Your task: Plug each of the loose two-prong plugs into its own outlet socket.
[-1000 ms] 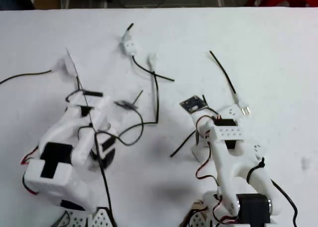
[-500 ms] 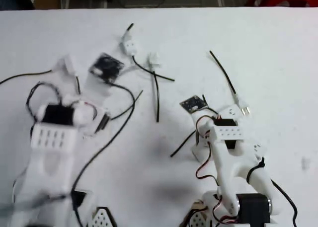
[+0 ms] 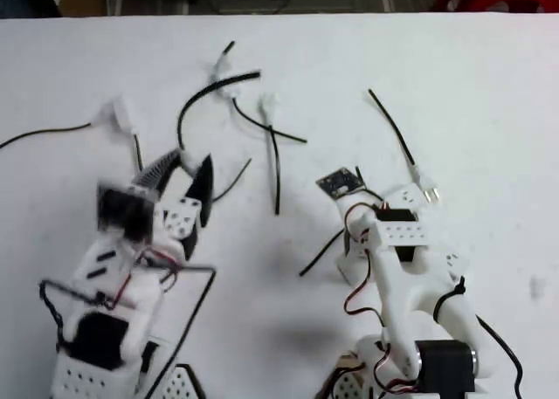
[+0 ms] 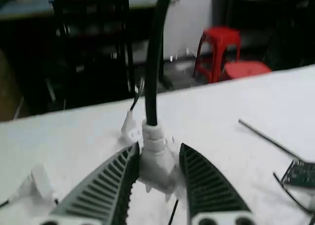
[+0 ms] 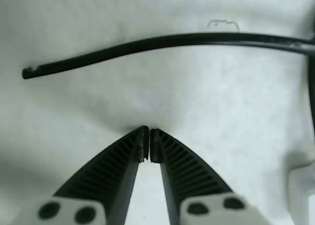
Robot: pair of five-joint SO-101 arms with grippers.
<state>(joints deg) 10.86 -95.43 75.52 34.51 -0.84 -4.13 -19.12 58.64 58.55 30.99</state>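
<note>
I have the left gripper (image 4: pixel 157 153) clamped on a white plug (image 4: pixel 156 162), one ribbed finger on each side of its body. It hangs just above the table (image 3: pixel 489 85), well off toward the left arm's side. Its black cord (image 4: pixel 153 57) rises straight out of the top, and in the high view it arcs away toward the far middle of the table. Two small points show under the plug body. I take them for the prongs, facing down, though I can't be sure.

The right gripper (image 5: pixel 148 136) is closed on nothing, fingertips pressed together just over bare table, with a loose black cable (image 5: pixel 147 42) lying a little beyond it. A second two-prong plug (image 3: pixel 425 190) lies just beside the right arm, untouched.

So I judge the step in hand to be carrying the first plug to a socket, with that plug not mated yet. Three white connector pieces sit near the left arm's reach:
- the far connector (image 3: pixel 228 79)
- the middle connector (image 3: pixel 268 105)
- the left connector (image 3: pixel 113 115)

From above I can't tell which of them are sockets and which are plugs.

Next I would need to pick a real socket face and line the prongs up with its slots. Then I would press in along the prong axis. (A loose socket will likely slide, so the right arm may have to pin it.) The trailing cord could also drag on the pieces it passes.
</note>
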